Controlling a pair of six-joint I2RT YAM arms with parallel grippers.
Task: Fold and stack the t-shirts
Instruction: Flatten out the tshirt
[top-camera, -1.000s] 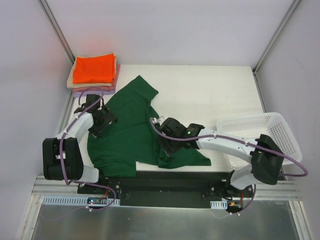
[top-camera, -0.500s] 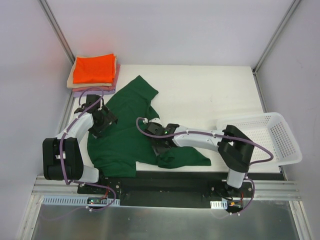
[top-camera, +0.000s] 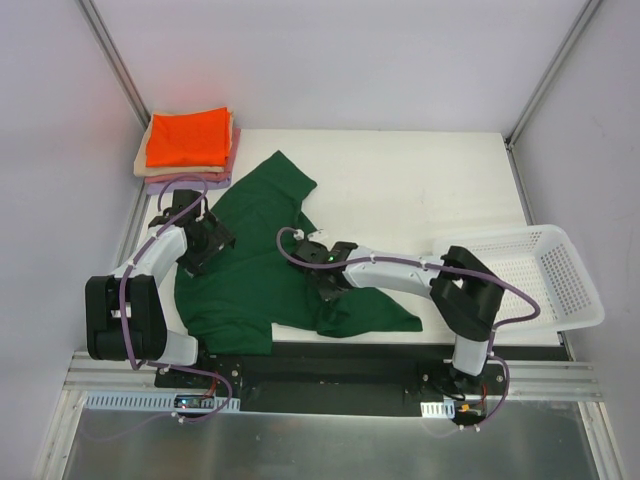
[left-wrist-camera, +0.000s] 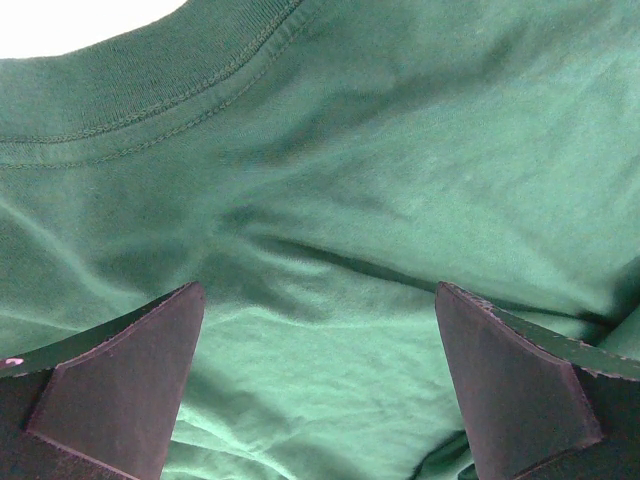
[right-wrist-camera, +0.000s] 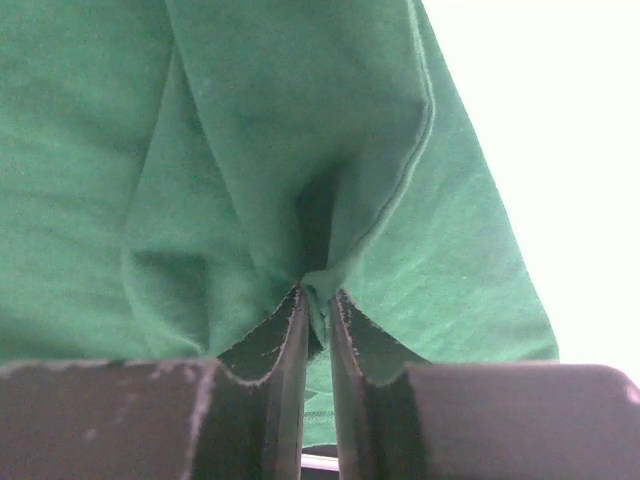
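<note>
A large dark green t-shirt (top-camera: 250, 275) lies crumpled across the table's left and middle. My right gripper (top-camera: 322, 272) reaches over its lower right part, and the right wrist view shows this gripper (right-wrist-camera: 317, 295) shut on a pinched fold of the green cloth (right-wrist-camera: 250, 150). My left gripper (top-camera: 203, 243) rests on the shirt's left side. In the left wrist view it (left-wrist-camera: 318, 290) stands wide open just above the green cloth (left-wrist-camera: 330, 170), below the ribbed collar (left-wrist-camera: 150, 95), with nothing between its fingers. Folded t-shirts (top-camera: 187, 140), bright orange on top of beige and pink, are stacked at the back left corner.
A white mesh basket (top-camera: 545, 262) sits at the table's right edge, hanging partly over it. Bare white table (top-camera: 420, 190) stretches behind and to the right of the green shirt. Enclosure walls stand close on the left, back and right.
My right arm has lowered onto the shirt, and its jaws have closed onto a fold of the green cloth. The left arm has not moved.
</note>
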